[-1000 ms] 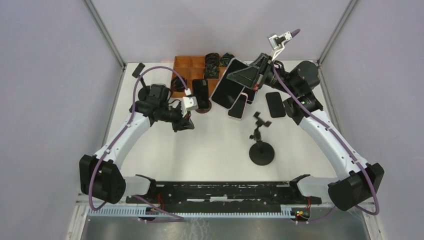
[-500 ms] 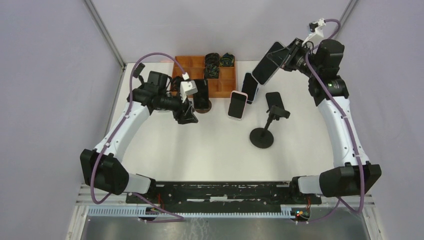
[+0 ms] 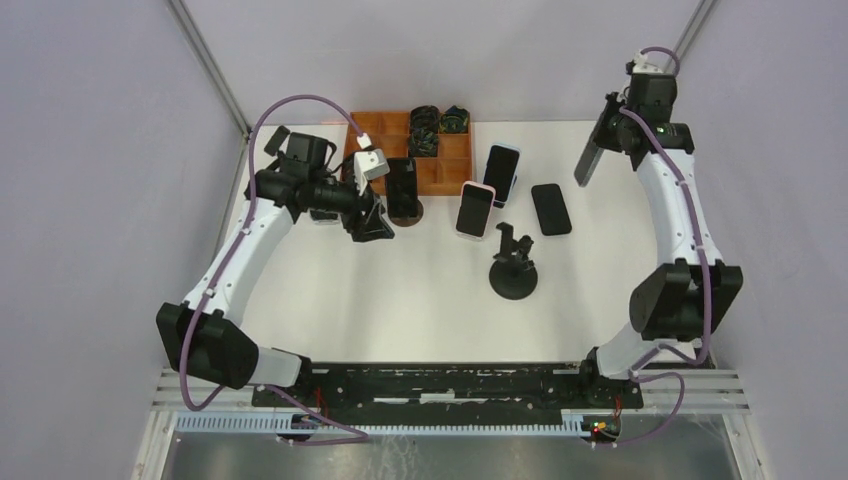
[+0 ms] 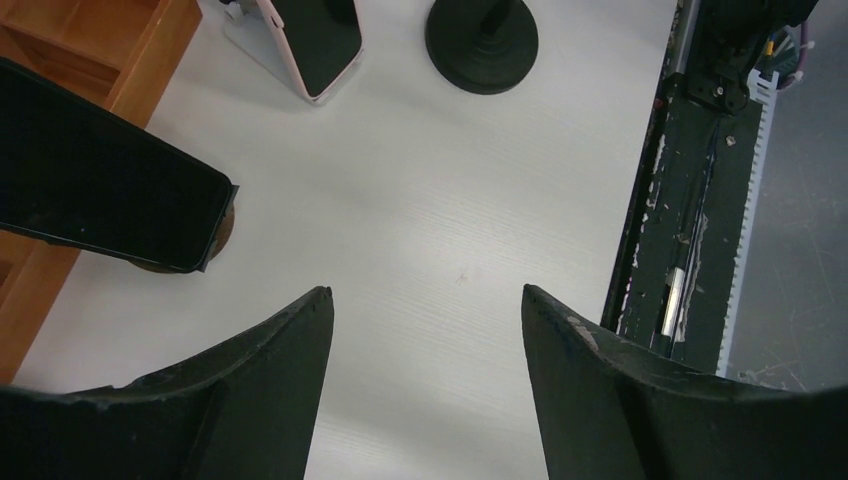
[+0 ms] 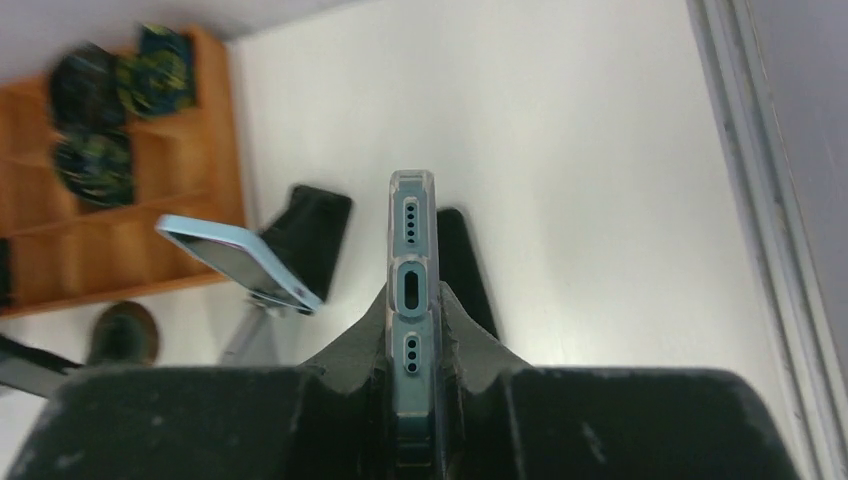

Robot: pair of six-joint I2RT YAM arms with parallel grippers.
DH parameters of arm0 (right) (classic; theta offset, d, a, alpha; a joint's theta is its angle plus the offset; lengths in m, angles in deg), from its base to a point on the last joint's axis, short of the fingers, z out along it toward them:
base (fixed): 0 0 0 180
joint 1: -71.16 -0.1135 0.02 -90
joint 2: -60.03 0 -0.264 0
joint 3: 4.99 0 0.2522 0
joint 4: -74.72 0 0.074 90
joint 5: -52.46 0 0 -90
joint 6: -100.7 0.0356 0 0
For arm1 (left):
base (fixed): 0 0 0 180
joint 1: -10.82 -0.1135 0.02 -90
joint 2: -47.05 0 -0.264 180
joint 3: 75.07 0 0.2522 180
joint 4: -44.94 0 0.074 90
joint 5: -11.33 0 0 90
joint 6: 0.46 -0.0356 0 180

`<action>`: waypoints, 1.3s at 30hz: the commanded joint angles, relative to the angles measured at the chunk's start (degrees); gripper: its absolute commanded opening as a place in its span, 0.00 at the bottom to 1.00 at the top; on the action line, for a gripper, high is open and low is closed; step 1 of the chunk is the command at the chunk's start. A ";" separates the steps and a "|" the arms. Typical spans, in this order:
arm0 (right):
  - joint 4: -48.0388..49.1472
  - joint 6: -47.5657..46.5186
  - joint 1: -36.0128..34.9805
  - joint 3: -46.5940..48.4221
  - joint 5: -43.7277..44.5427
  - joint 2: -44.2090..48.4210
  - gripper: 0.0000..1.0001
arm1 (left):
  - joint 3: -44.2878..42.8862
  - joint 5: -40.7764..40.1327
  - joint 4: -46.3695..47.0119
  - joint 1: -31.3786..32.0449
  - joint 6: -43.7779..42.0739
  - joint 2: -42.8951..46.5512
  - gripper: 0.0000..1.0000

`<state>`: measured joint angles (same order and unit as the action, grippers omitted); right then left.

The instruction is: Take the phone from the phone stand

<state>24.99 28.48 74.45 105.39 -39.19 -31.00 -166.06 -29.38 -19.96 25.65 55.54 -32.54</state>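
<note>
Since the phone (image 3: 589, 157) is pinched edge-on in the right pincer (image 5: 413, 305), high over the far right corner of the bench (image 3: 400, 300) and well apart from the black clamp stand (image 3: 514, 278), whose arms stand bare, the lift looks done. What remains, I judge, is the set-down. To do it well, hold the clear case firmly and turn the phone flat. Lower it onto bare bench right of the flat black phone (image 3: 550, 208), and let go only once it rests. The left pincer (image 4: 425, 300) is spread wide on nothing, just beside a dark phone (image 4: 100, 180) propped by the orange tray (image 3: 445, 180). No brand, label or writing is legible; only a port and speaker holes show on the held phone's end.
</note>
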 commanded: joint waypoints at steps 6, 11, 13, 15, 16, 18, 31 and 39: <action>-9.86 -11.39 -0.40 8.84 11.24 -13.67 0.08 | -5.25 4.25 -3.76 -0.89 -1.01 -1.63 0.75; -7.85 -14.59 -2.01 4.69 13.29 -17.22 0.02 | -5.25 5.81 -3.80 -1.38 -1.42 -2.91 0.75; -8.42 -16.11 -2.53 4.54 13.24 -20.11 0.00 | -5.23 6.55 -3.74 -1.47 -1.42 -3.63 0.74; -7.91 -17.35 -2.97 3.84 14.39 -22.32 0.00 | -5.27 6.98 -3.87 -1.55 -1.40 -4.18 0.73; -7.24 -17.38 -3.01 3.44 15.42 -23.09 0.00 | -5.23 7.08 -3.86 -1.56 -1.42 -4.25 0.73; -6.07 -19.37 -3.01 2.60 15.00 -24.20 0.00 | -5.06 7.13 -3.96 -1.72 -1.78 -4.25 0.73; -4.66 -22.70 -2.97 4.39 9.20 -33.43 0.00 | -5.28 7.73 -4.99 -3.08 -3.47 -4.26 0.73; -2.52 -21.98 -1.22 4.52 7.53 -34.29 0.31 | -4.95 8.36 -6.93 -5.05 -5.76 -4.13 0.72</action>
<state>19.11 6.17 71.89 110.11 -29.77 -65.51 -169.25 -23.58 -25.62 21.48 52.68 -37.02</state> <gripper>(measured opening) 0.257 0.729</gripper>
